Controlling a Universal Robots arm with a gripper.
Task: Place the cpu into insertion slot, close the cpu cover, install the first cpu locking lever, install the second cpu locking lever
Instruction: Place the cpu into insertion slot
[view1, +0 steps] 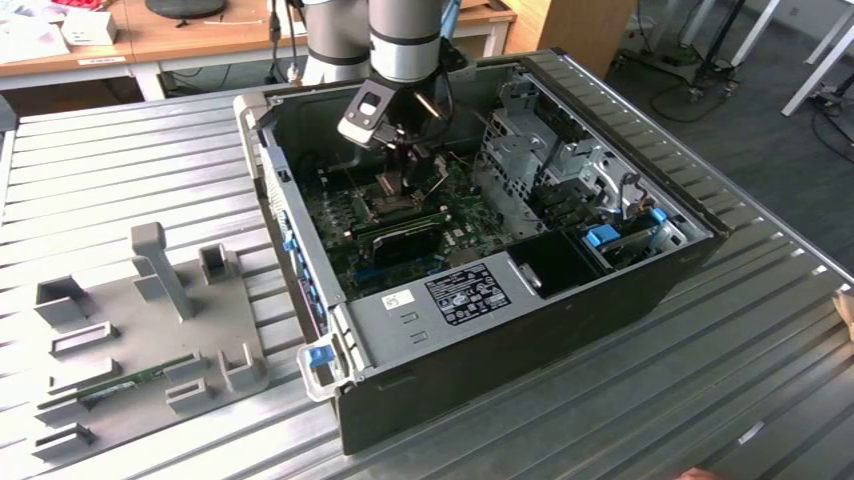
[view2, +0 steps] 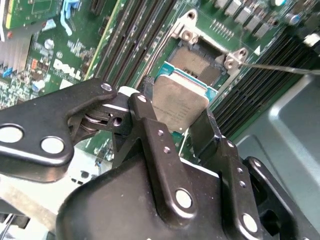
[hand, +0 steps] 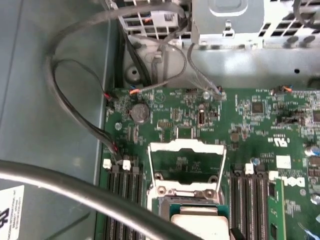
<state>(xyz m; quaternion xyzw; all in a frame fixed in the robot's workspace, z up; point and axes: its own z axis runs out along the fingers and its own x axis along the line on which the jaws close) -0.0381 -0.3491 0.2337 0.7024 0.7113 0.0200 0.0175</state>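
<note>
Count: one cpu (view2: 180, 102), one insertion slot (view2: 200, 61), one cpu cover (hand: 186, 145), two fingers (view2: 155, 135), one computer case (view1: 641, 290), one grey fixture plate (view1: 254, 310), one ribbed metal surface (view1: 134, 160).

cpu (view2: 179, 100): flat square chip with a pale silver-beige metal top and a teal-green edge. It is gripped on two opposite sides by the end effector (view2: 175, 120) and sits over one side of the slot, not seated in it.
insertion slot (view2: 202, 64): dark square recess with a silver metal rim, set in the green circuit board (hand: 260, 125) between banks of long black memory slots (view2: 132, 35). It is uncovered, and part of the recess shows beyond the chip.
cpu cover (hand: 187, 146): thin silver frame with a cut-out middle, swung open on the same side of the slot as the chip. The board shows through the cut-out.
locking lever (view2: 280, 68): thin silver rod, unlatched, reaching away from a corner of the slot.
</note>
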